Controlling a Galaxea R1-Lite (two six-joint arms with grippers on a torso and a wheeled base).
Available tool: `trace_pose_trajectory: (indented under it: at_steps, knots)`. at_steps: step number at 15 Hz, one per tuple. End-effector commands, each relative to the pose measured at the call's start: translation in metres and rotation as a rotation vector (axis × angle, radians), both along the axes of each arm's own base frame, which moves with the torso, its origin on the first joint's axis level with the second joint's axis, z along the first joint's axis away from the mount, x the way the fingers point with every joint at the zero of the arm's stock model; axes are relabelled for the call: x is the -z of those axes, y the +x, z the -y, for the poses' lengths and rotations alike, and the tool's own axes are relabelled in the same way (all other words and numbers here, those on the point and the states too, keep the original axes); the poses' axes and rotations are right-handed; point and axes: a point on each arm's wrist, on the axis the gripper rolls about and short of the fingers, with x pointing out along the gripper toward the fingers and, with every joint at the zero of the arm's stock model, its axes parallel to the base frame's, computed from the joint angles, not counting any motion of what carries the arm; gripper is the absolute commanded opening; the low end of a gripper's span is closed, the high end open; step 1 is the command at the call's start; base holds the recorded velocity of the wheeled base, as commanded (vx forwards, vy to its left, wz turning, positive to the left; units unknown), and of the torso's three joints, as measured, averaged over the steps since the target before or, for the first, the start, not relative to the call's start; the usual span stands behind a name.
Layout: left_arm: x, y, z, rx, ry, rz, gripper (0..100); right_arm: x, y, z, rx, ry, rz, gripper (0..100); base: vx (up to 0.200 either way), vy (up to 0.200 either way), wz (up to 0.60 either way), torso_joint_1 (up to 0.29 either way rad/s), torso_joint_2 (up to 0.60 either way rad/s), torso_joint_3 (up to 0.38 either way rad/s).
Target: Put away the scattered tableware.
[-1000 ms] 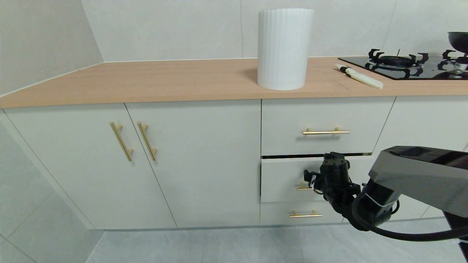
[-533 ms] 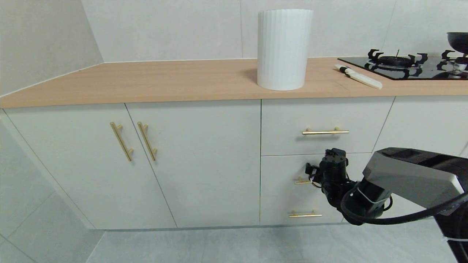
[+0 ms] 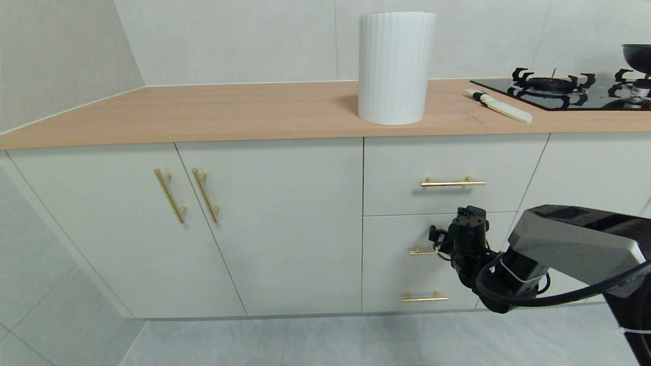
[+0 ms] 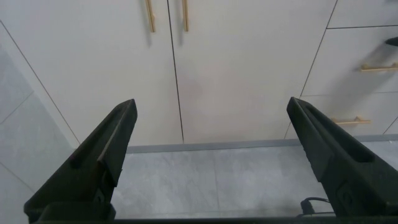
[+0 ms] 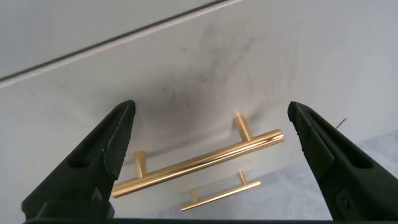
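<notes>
A white knife with a black band (image 3: 498,107) lies on the wooden countertop (image 3: 229,112) beside the hob. The middle drawer (image 3: 391,264) under the counter is shut flush. My right gripper (image 3: 436,243) is open just in front of that drawer's gold handle (image 3: 421,250). In the right wrist view the handle (image 5: 205,162) lies ahead between the spread fingers of the gripper (image 5: 211,112), untouched. My left gripper (image 4: 211,106) is open and empty, low down, facing the cabinet doors (image 4: 174,62) and the floor.
A tall white ribbed container (image 3: 391,68) stands on the counter above the drawers. A black gas hob (image 3: 564,91) occupies the counter's right end. The top drawer handle (image 3: 452,183) and the bottom drawer handle (image 3: 424,296) are above and below my right gripper. Grey tiled floor (image 3: 305,340) lies below.
The middle drawer stood slightly out with a dark gap above it; it is now shut flush. My right gripper went in toward the cabinet with it.
</notes>
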Motion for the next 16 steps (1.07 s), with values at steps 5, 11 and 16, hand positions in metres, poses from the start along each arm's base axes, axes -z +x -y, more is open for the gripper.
trace_pose_trajectory:
  at_steps: [5,11,16]
  knots:
    - [0.000,0.000,0.000,-0.001,0.000,0.000,100,-0.079,-0.078,0.013,-0.134,-0.073,-0.122,100,0.000,0.000,0.00,0.000,0.00,0.000]
    - [0.000,0.000,0.000,-0.001,0.000,0.000,100,-0.140,-0.195,0.057,-0.041,-0.235,-0.075,100,0.000,0.000,0.00,0.000,0.00,0.000]
    - [0.000,0.000,0.000,-0.001,0.000,0.000,100,-0.164,-0.279,0.095,0.026,-0.266,0.089,100,0.000,0.000,0.00,0.000,0.00,0.000]
